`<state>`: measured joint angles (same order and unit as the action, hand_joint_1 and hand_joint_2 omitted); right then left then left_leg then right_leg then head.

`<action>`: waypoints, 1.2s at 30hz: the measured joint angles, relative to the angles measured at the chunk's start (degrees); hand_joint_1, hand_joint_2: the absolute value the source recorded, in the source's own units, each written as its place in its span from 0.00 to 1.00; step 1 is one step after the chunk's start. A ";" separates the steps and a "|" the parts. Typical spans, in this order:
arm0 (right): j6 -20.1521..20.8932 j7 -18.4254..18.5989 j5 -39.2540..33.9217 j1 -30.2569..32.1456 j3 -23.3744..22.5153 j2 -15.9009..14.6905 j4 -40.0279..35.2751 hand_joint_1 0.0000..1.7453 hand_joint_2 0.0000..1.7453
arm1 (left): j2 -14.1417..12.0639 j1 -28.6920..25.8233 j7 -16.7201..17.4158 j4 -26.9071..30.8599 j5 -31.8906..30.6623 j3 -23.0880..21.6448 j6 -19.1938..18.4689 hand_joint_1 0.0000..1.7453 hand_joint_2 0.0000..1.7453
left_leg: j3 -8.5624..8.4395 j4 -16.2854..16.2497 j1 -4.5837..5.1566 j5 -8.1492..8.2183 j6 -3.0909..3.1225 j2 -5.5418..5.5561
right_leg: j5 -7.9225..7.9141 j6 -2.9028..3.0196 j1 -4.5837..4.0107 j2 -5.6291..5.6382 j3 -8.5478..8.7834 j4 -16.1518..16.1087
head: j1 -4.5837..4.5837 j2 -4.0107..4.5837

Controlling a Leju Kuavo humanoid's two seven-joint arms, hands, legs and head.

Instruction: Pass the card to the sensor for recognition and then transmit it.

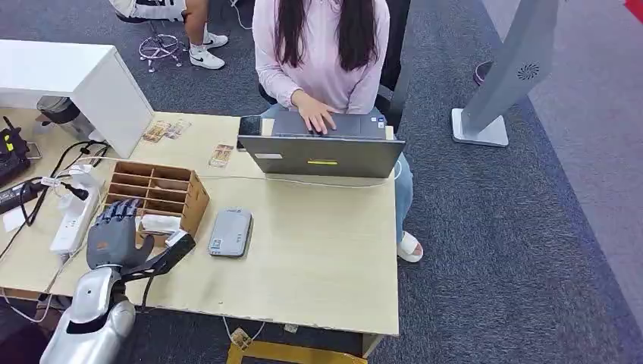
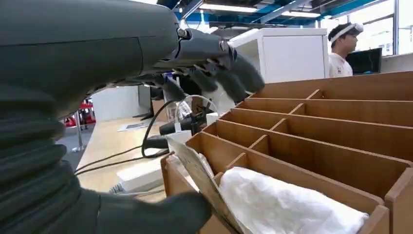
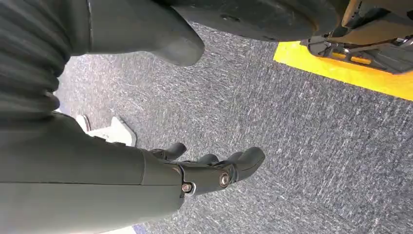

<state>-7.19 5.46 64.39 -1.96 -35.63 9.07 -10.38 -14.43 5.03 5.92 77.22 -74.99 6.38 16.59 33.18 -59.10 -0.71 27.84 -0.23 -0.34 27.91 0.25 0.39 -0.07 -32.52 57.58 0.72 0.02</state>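
Left robot hand point(image 1: 114, 231) open over wooden organizer point(image 1: 155, 193) at desk's near-left edge, right robot hand point(image 3: 204, 170) empty — fingers loose.

The robot's left arm point(image 1: 87, 322) is shiny silver and round like a tube. Its left hand point(image 1: 114, 235) is dark grey, with a thick grey thumb point(image 2: 146, 214) and darker fingers point(image 2: 229, 73). The right hand point(image 3: 195, 175) is dark grey too, with small round screws. A bumpy, ribbed grey cover point(image 3: 24, 63) wraps each wrist.
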 joint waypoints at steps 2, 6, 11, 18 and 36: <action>0.00 0.00 0.00 0.00 0.00 0.00 0.00 0.00 1.00 | 0.07 0.00 0.00 0.00 0.09 0.00 -0.15 1.00 1.00 | 0.00 0.00 0.00 0.00 0.00 0.00 | 0.00 0.00 0.00 0.00 0.00 0.00 | 0.00 0.00; 0.00 -0.11 0.02 0.00 0.00 0.02 0.00 0.00 1.00 | 0.07 0.26 0.00 -0.24 0.20 0.00 -1.07 1.00 1.00 | 0.00 0.00 0.00 0.00 0.00 0.00 | 0.00 0.00 0.00 0.00 -0.01 0.00 | 0.00 0.00; -0.33 -0.02 0.02 -0.02 -0.17 0.02 0.00 0.00 1.00 | 0.07 1.04 0.00 -1.03 0.42 0.00 -1.35 1.00 1.00 | -0.01 0.00 0.00 0.00 0.00 -0.01 | 0.00 0.00 0.00 0.00 0.00 0.00 | 0.00 0.00; -0.46 0.02 0.02 -0.03 -0.39 0.07 0.00 0.00 1.00 | 0.17 1.41 -0.11 -1.79 0.50 0.00 -1.51 1.00 1.00 | -0.01 0.00 0.00 0.00 0.00 -0.01 | 0.00 0.00 0.00 0.00 0.00 0.00 | 0.00 0.00; -0.79 -0.09 -0.02 -0.04 -1.51 0.17 0.00 0.00 1.00 | 0.15 -2.85 -2.82 7.48 4.79 -0.04 -2.75 1.00 1.00 | 0.01 0.00 0.01 0.01 0.00 -0.01 | 0.00 -0.01 0.00 0.01 -0.01 0.00 | 0.00 0.00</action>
<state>-7.98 5.38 64.37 -2.00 -37.14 9.25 -10.38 -14.27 2.18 3.10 84.70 -70.20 6.34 13.84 33.18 -59.10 -0.70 27.85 -0.23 -0.35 27.91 0.25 0.39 -0.06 -32.52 57.58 0.72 0.02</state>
